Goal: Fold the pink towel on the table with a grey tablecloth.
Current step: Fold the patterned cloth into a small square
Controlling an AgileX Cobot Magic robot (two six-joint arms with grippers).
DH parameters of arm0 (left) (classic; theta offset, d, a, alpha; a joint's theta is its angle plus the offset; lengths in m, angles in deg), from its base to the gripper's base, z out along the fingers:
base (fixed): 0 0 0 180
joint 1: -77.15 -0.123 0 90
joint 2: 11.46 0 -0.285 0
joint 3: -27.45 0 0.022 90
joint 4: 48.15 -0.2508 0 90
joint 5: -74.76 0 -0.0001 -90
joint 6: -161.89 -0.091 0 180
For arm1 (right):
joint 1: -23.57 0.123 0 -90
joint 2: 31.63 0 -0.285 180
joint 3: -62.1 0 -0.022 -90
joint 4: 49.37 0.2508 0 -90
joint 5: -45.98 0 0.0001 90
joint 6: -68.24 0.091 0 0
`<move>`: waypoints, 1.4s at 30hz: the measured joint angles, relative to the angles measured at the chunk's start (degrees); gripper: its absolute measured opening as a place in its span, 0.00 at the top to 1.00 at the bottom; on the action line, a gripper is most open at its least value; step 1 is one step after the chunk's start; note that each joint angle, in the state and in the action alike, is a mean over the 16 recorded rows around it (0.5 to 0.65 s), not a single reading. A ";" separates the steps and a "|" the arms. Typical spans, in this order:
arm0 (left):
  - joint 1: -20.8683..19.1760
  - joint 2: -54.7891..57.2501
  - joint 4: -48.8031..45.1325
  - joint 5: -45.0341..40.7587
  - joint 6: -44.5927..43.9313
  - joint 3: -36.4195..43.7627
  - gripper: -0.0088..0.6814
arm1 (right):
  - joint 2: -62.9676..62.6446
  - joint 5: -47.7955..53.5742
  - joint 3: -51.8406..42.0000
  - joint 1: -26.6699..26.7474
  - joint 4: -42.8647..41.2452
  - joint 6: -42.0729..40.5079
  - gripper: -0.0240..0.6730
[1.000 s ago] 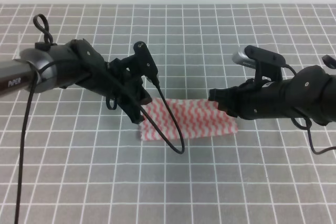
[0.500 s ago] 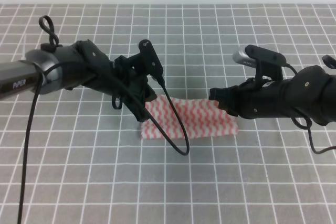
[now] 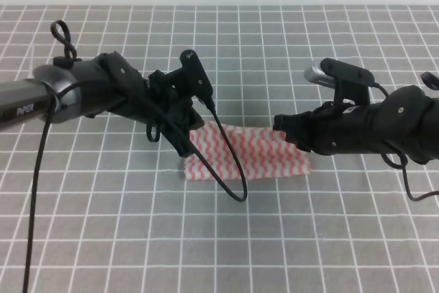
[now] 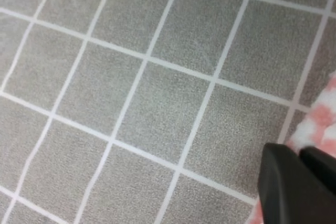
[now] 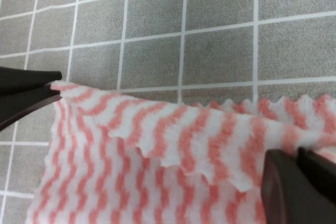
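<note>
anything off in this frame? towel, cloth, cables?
Nothing damaged or spilled. The towel is mid-fold, its upper layer rumpled and lifted off the tablecloth, with a pincer at each end. A cable from the left arm loops across the towel's left side.

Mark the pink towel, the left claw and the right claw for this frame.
pink towel (image 3: 257, 159): exterior high view, middle of the striped top layer.
left claw (image 3: 186, 147): exterior high view, tips at the towel's left edge.
right claw (image 5: 300, 182): right wrist view, between the dark tips closed on the towel's edge.
</note>
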 joint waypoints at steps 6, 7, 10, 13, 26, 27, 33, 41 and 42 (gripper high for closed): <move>0.00 0.09 0.15 0.28 0.36 -0.01 0.83 | -0.05 0.03 -0.02 -0.01 -0.01 0.00 0.99; 0.00 0.05 0.18 0.30 0.42 -0.01 0.81 | -0.05 0.03 -0.02 -0.01 -0.01 0.00 0.99; 0.00 -0.28 0.28 0.37 0.59 -0.01 0.73 | -0.02 0.03 -0.01 0.00 0.00 0.00 0.99; 0.00 -0.88 0.38 0.46 0.64 -0.01 0.67 | -0.05 0.04 -0.02 -0.01 -0.01 0.00 0.99; -0.13 -5.19 0.90 -1.34 6.49 0.01 0.63 | -0.09 0.22 -0.02 -0.02 -0.01 -0.01 0.99; -0.14 -5.33 0.95 -2.27 7.51 0.03 0.65 | -0.09 0.23 -0.02 -0.02 -0.01 -0.01 0.99; -0.18 -4.97 1.12 -8.51 14.05 0.06 0.78 | -0.05 0.28 -0.02 -0.01 -0.01 0.00 0.99; -0.17 -2.40 1.08 -15.62 18.87 0.08 0.94 | -0.05 0.45 -0.02 -0.01 0.00 0.03 0.99; -0.17 -2.09 1.06 -16.13 19.06 0.08 0.96 | -0.05 0.47 -0.02 -0.01 0.00 0.04 0.99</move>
